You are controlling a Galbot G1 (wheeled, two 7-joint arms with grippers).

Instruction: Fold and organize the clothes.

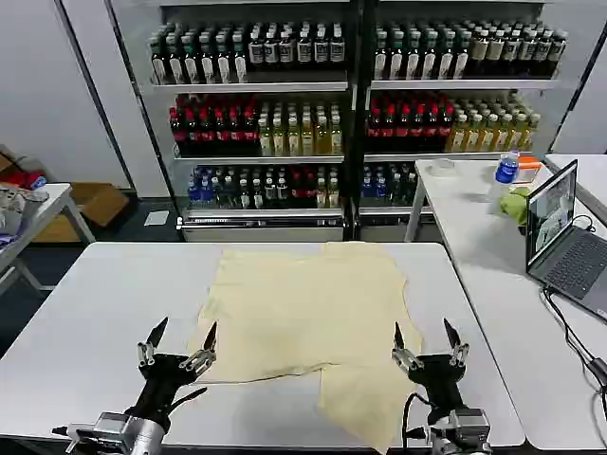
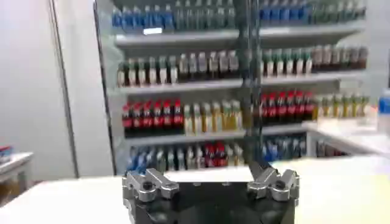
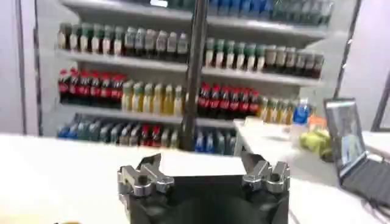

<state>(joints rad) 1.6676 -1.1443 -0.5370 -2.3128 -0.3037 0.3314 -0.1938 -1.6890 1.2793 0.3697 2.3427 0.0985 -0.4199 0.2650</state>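
White tabletop (image 1: 104, 313) is covered by an unfolded pale cream-yellow fabric garment (image 1: 308, 318); beside its near edge, left gripper (image 1: 177, 347) and right gripper (image 1: 428, 348) are held wide, empty, folding not yet begun.

The right gripper (image 3: 204, 176) holds its fingers spread apart above the white table (image 3: 55, 170). Bottle shelves (image 3: 183, 97) stand at twelve o'clock, a laptop (image 3: 353, 155) at three o'clock.

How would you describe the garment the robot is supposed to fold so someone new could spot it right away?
Look at the white table directly in front of the drinks shelves. Spread flat across its middle, between the open left gripper and open right gripper, lies the garment. It is plain pale cream-yellow cloth, with one flap hanging toward the near edge.
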